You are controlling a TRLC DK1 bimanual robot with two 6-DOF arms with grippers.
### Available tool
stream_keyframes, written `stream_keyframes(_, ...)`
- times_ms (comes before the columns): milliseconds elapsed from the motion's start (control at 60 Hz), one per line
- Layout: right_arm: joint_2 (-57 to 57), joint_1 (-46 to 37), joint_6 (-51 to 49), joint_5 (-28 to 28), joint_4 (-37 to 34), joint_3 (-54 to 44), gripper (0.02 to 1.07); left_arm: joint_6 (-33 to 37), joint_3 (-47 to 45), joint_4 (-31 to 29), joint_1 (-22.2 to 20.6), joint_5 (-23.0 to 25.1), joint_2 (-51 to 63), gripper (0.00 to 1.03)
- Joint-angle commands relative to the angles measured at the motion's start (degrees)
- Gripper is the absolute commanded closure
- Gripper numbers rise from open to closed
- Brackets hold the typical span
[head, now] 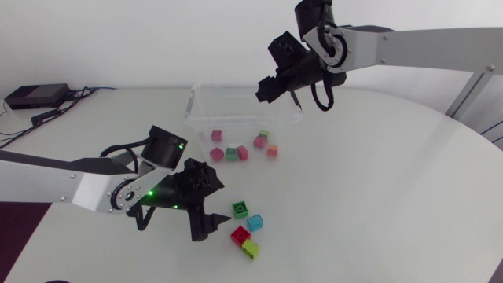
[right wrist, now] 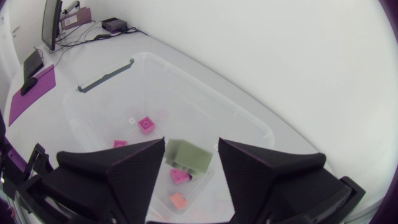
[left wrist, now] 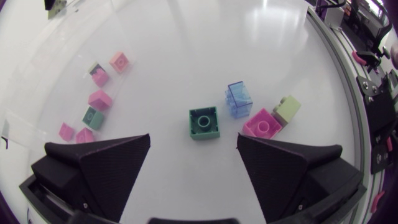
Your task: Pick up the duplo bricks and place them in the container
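Left gripper spread; green brick just ahead; blue brick beside it.

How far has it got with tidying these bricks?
Done: several bricks lie in the container. In hand: an olive brick is at the right gripper over the container, gripped or dropping I cannot tell; the left gripper, open, hovers at a green brick. Left: it, the blue brick, magenta brick and lime brick on the table.
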Motion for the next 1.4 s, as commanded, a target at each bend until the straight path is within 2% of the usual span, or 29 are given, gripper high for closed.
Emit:
stream_keyframes(0, 1.03, -0.41, 1.09, 0.56, 0.36, 1.54, 0.07, 1.32, 0.11, 0.42, -0.85, -0.06, 1.94, 0.06)
stream_keyframes(233, -8.63, 0.38, 1.26, 0.56, 0.97, -8.3, 0.07, 1.14, 1.78, 2.96, -1.82, -0.76, 6.25, 0.06)
stream_keyframes(400, -20.76, 2.31, 3.11, 0.56, 2.55, -21.66, 0.07, -0.09, 3.18, 5.25, -3.13, -1.37, 8.53, 0.06)
stream_keyframes(483, -25.42, 3.54, 4.87, 0.65, 0.53, -26.85, 0.07, -0.88, 3.71, 6.39, -3.57, -1.73, 10.03, 0.06)
stream_keyframes(583, -27.97, 5.56, 6.45, 0.65, -1.49, -31.68, 0.07, -1.23, 4.06, 6.92, -4.01, -1.73, 11.08, 0.13)
stream_keyframes(650, -29.29, 6.7, 7.5, 0.65, -2.28, -34.23, 0.07, -1.32, 4.06, 7.09, -4.28, -1.73, 11.52, 0.25)
stream_keyframes(667, -29.46, 6.88, 7.77, 0.65, -2.37, -34.67, 0.07, -1.41, 4.06, 7.18, -4.28, -1.73, 11.61, 0.32)
stream_keyframes(683, -29.73, 7.23, 7.94, 0.65, -2.63, -35.2, 0.07, -1.41, 4.06, 7.18, -4.37, -1.73, 11.61, 0.32)
stream_keyframes(700, -29.9, 7.5, 8.12, 0.65, -2.89, -35.81, 0.07, -1.85, 4.06, 7.45, -4.37, -1.73, 11.7, 0.43)
stream_keyframes(717, -29.99, 7.58, 8.21, 0.65, -2.98, -35.99, 0.07, -1.85, 4.06, 7.45, -4.37, -1.73, 11.79, 0.45)
stream_keyframes(733, -30.34, 8.37, 8.47, 0.65, -3.07, -37.39, 0.07, -2.2, 3.97, 7.89, -4.28, -1.73, 11.87, 0.59)
stream_keyframes(767, -30.34, 9.08, 9.08, 0.56, -3.33, -38.1, 0.07, -2.64, 3.8, 8.41, -4.28, -1.81, 11.87, 0.71)
stream_keyframes(967, -28.23, 13.03, 11.11, 0.47, -4.65, -40.91, 0.07, -2.81, 1.87, 8.76, -3.57, -1.81, 8.89, 0.72)
stream_keyframes(1233, -16.72, 16.99, 12.42, 0.56, -5.62, -38.71, 0.07, -2.72, 0.28, 4.9, 3.46, -1.55, -5.88, 0.72)
stream_keyframes(1383, -13.03, 17.78, 12.6, 1.18, -6.94, -36.52, 0.12, -2.9, 0.9, 3.93, 8.29, -1.29, -14.14, 0.72)
